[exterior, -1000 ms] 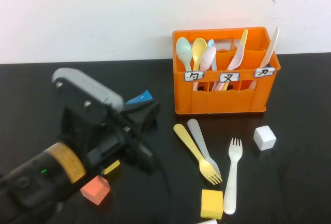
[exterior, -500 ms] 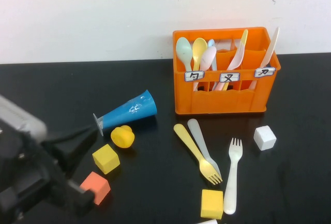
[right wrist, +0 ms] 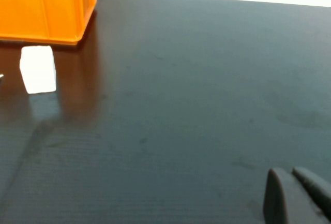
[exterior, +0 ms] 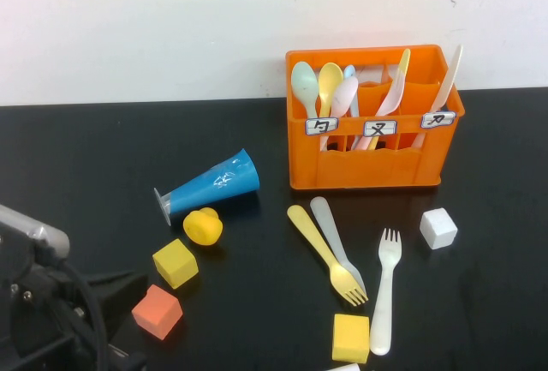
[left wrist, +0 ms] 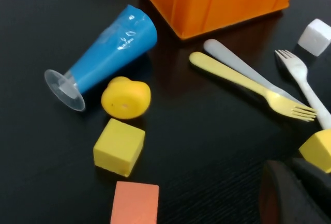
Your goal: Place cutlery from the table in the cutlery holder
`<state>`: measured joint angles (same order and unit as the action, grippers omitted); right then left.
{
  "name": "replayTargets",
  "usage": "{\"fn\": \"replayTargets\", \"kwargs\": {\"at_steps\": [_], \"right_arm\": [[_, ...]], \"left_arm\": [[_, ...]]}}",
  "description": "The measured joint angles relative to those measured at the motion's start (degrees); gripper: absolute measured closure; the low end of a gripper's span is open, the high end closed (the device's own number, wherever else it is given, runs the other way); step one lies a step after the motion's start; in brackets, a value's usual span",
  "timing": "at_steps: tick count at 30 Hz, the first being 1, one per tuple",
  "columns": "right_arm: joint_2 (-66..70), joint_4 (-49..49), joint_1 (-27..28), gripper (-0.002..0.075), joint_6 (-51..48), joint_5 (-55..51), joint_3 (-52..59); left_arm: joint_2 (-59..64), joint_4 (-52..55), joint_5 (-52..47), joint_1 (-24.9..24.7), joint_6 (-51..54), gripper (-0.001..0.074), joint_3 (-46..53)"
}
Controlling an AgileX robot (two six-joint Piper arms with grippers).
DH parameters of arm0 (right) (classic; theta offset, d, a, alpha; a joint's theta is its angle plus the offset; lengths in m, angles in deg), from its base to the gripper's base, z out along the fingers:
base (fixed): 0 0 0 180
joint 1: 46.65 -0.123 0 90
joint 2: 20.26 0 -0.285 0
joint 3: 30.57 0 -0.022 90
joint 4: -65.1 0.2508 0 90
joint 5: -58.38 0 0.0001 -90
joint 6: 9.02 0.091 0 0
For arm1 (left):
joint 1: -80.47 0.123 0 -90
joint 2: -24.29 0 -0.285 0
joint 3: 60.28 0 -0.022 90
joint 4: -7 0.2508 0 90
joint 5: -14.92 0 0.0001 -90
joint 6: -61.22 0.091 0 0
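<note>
The pale grey-white knife point(exterior: 329, 224) lies on the black table point(exterior: 86, 157) in front of the orange cutlery holder point(exterior: 377, 152), partly under a yellow fork point(exterior: 310, 232). It also shows in the left wrist view point(left wrist: 235, 63). The holder's three labelled compartments hold several spoons and forks. My left gripper point(left wrist: 297, 182) is shut and empty, well above the table's near left, well away from the knife. My right gripper point(right wrist: 292, 180) is shut and empty over bare table to the right of the holder point(right wrist: 46, 12); it is outside the high view.
A cream-white fork point(exterior: 384, 290) lies right of the yellow fork. A white cube point(exterior: 437, 227), a yellow block point(exterior: 351, 337), a blue cone point(exterior: 210, 184), a yellow duck point(exterior: 203, 225), another yellow block point(exterior: 175, 262) and an orange block point(exterior: 157, 311) lie around.
My left arm has pulled back toward the near left corner, uncovering the blue cone, the duck and the blocks. The cutlery has not moved.
</note>
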<state>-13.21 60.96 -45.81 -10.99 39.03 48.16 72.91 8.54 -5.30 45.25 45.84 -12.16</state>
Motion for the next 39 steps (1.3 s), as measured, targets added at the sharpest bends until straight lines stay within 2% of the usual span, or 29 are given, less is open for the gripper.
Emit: {"fn": "replayTargets", "kwargs": {"at_steps": [5,8,12,16,18,21,26,29,32,39], "right_arm": [[0.0,0.0,0.0,0.0729,0.0,0.0,0.0],[0.0,0.0,0.0,0.0729,0.0,0.0,0.0],[0.0,0.0,0.0,0.0729,0.0,0.0,0.0],[0.0,0.0,0.0,0.0729,0.0,0.0,0.0],[0.0,0.0,0.0,0.0729,0.0,0.0,0.0],[0.0,0.0,0.0,0.0729,0.0,0.0,0.0],[0.0,0.0,0.0,0.0729,0.0,-0.1,0.0],[0.0,0.0,0.0,0.0729,0.0,-0.1,0.0],[0.0,0.0,0.0,0.0729,0.0,-0.1,0.0],[0.0,0.0,0.0,0.0729,0.0,-0.1,0.0]], "left_arm": [[-0.3,1.2,-1.5,0.0,0.1,0.0735,0.0],[-2.2,4.9,-5.8,0.0,0.0,0.0735,0.0],[-8.4,7.8,-13.4,0.0,-2.4,0.0735,0.1],[-16.9,12.8,-14.6,1.1,-9.1,0.0735,3.2],[-21.0,13.6,-14.2,3.7,-11.9,0.0735,6.3],[-27.4,11.9,-11.5,11.0,-11.5,0.0735,11.6],[-37.7,1.2,-2.8,24.0,3.7,0.0735,21.3],[-40.9,-4.7,-0.6,29.6,10.1,0.0735,25.9],[-41.4,-6.4,-0.5,32.4,12.1,0.0735,28.8],[-41.5,-7.2,-0.4,32.7,12.5,0.0735,30.0]]}}
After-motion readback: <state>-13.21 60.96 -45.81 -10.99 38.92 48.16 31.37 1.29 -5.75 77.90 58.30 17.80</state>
